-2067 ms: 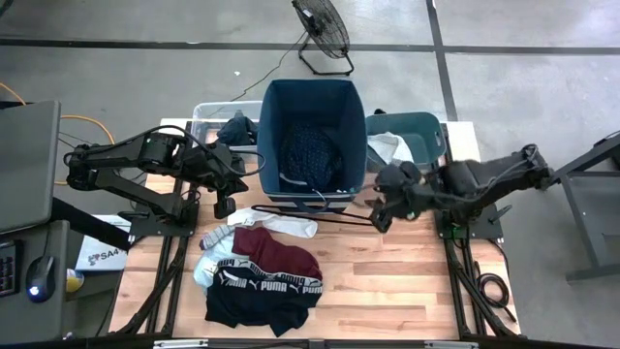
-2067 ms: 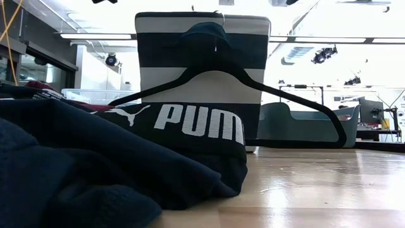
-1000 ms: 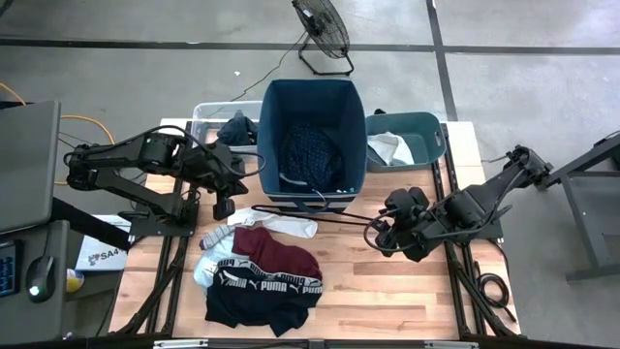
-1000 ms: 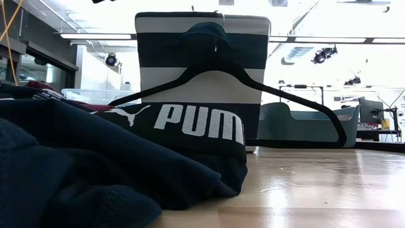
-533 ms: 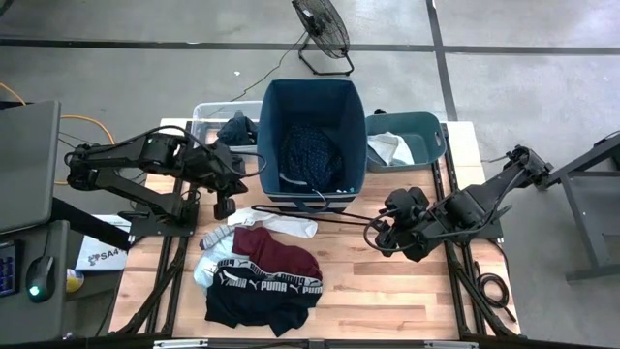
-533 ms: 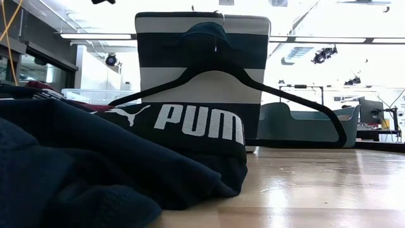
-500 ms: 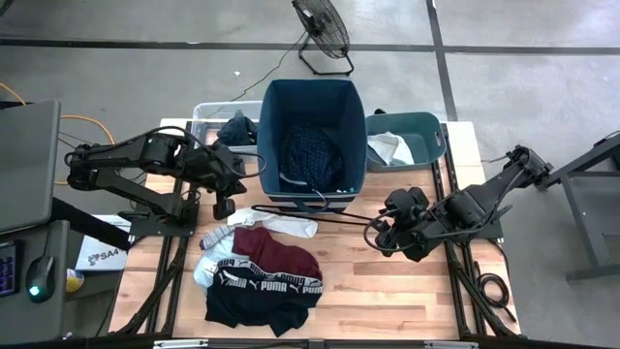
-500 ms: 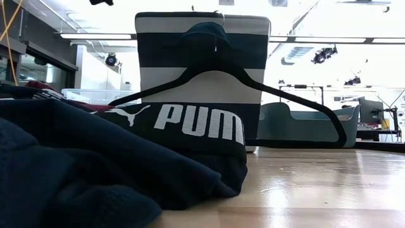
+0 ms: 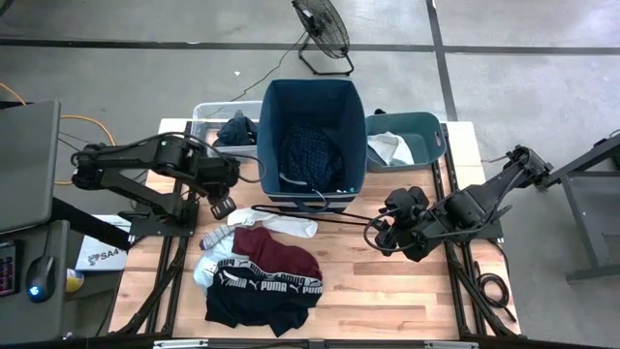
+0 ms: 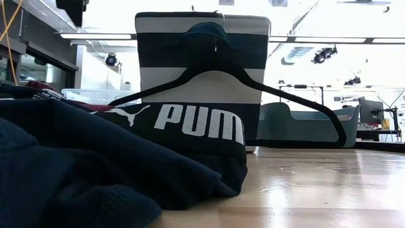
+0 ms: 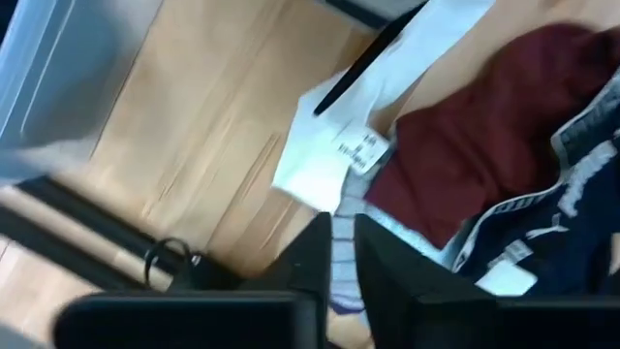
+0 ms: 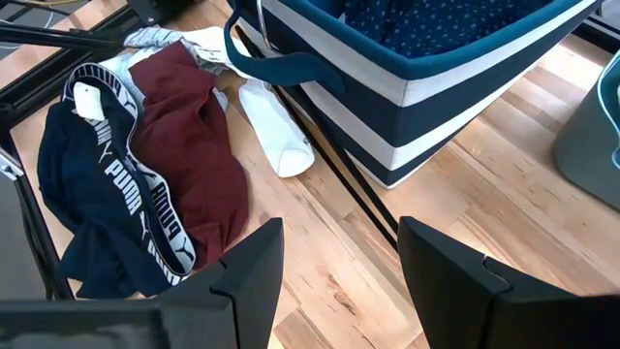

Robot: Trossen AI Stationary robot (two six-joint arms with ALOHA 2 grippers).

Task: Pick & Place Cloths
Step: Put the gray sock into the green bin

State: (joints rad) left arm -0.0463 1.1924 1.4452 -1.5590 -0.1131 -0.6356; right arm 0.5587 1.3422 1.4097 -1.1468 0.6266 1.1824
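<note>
L gripper (image 9: 222, 206) hangs over white cloth (image 9: 276, 223) on tabletop (image 9: 387, 281), jaws nearly pressed together. Should spread, drop onto a cloth fold, avoid hanger (image 9: 320, 217). R gripper (image 9: 380, 236) waits w/ jaws spread. Dotted cloth (image 9: 310, 155) in bin (image 9: 274, 116).

I read PUMA in white letters on the waistband (image 10: 190, 123) of the black garment (image 9: 254, 302), with the leaping-cat logo beside it; it repeats along the band from above. A white box (image 9: 97, 254) off the table's left edge seems to read SA4, partly hidden.
</note>
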